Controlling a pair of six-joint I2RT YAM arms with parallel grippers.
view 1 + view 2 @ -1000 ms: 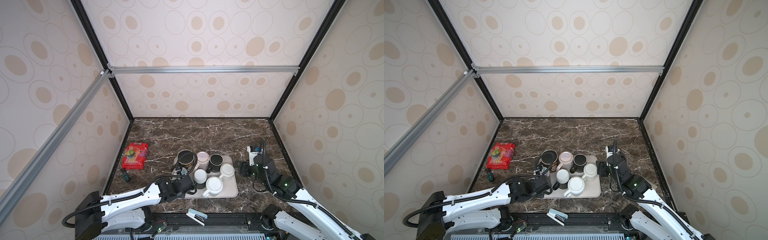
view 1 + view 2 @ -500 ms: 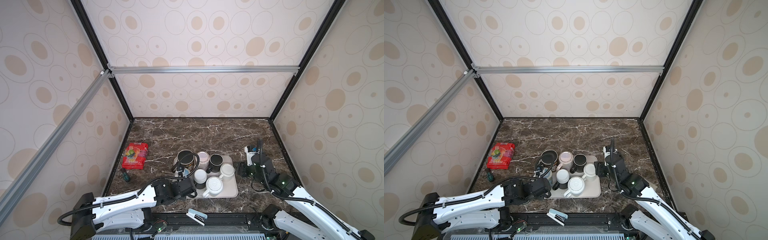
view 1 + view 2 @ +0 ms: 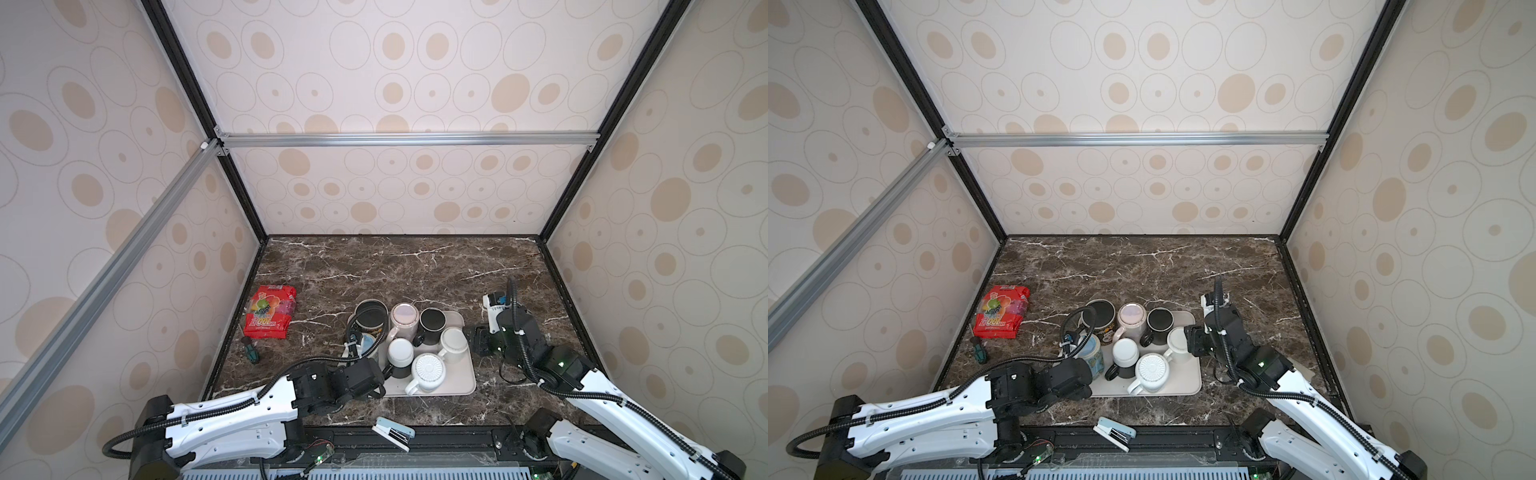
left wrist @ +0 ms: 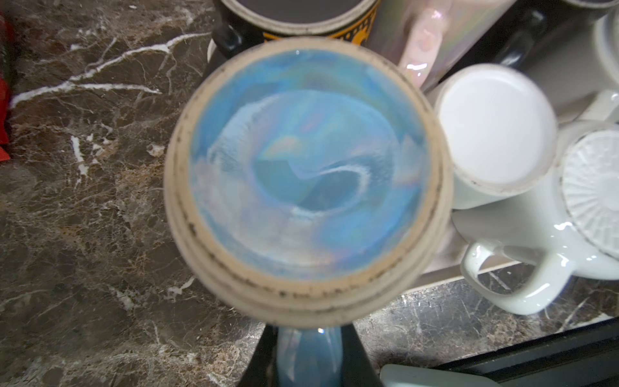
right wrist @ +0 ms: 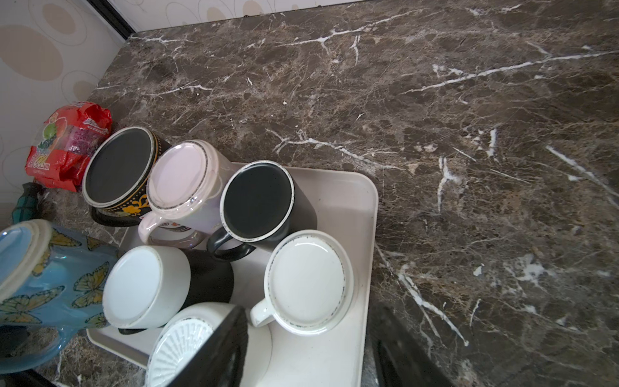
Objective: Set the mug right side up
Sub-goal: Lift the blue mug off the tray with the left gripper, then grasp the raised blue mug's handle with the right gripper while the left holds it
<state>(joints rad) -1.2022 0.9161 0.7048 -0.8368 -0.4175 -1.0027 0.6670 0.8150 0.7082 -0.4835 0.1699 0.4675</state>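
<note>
Blue butterfly mug is hanging tilted, base-up, just beside the tray's left edge. It is now sitting slightly nearer the robot than a second ago. Left gripper is staying clamped on its handle, while right gripper, jaws apart, is narrowing.

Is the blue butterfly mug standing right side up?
No, the blue butterfly mug leans with its flat base facing up, not its opening.

Both top views look down from the front over the brown marble tabletop. Left wrist sits close above the blue ceramic mug; right wrist, farther off, shares it.
</note>
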